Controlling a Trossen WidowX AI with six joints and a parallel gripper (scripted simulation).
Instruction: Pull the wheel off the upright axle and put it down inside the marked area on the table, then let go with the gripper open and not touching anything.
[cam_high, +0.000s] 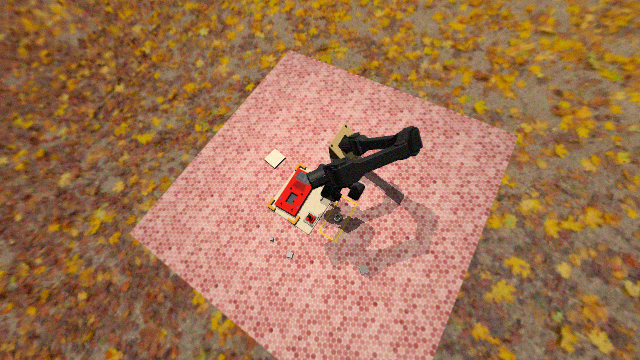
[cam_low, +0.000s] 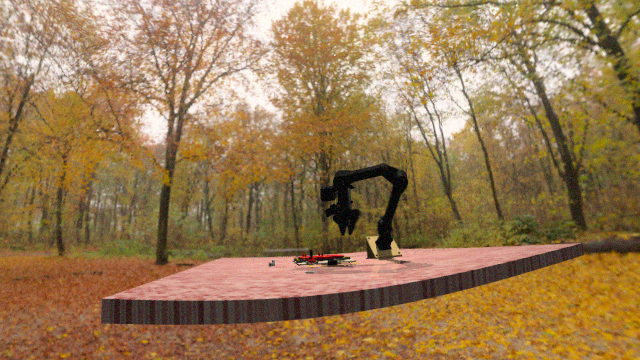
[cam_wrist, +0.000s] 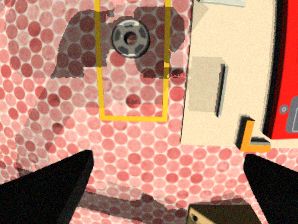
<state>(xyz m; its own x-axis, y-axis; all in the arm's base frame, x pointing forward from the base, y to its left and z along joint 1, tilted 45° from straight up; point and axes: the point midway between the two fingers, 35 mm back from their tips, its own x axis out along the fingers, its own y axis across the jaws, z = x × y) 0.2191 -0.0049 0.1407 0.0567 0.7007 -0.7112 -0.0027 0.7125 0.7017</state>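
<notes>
From above, the wheel (cam_high: 338, 217) is lying flat inside the yellow marked area (cam_high: 338, 219) on the pink dotted desk (cam_high: 400, 280), just beside the cream board (cam_high: 311, 210).

From the side, the gripper (cam_low: 346, 223) is hanging well above the desk.

At the wrist, the fingers are spreading wide, released, gripping nothing; the round metallic wheel is sitting near the outline's far end.

One wheel (cam_high: 338, 217); one yellow-outlined area (cam_high: 338, 218); one red board (cam_high: 295, 193); perhaps three small grey bits (cam_high: 289, 255).
</notes>
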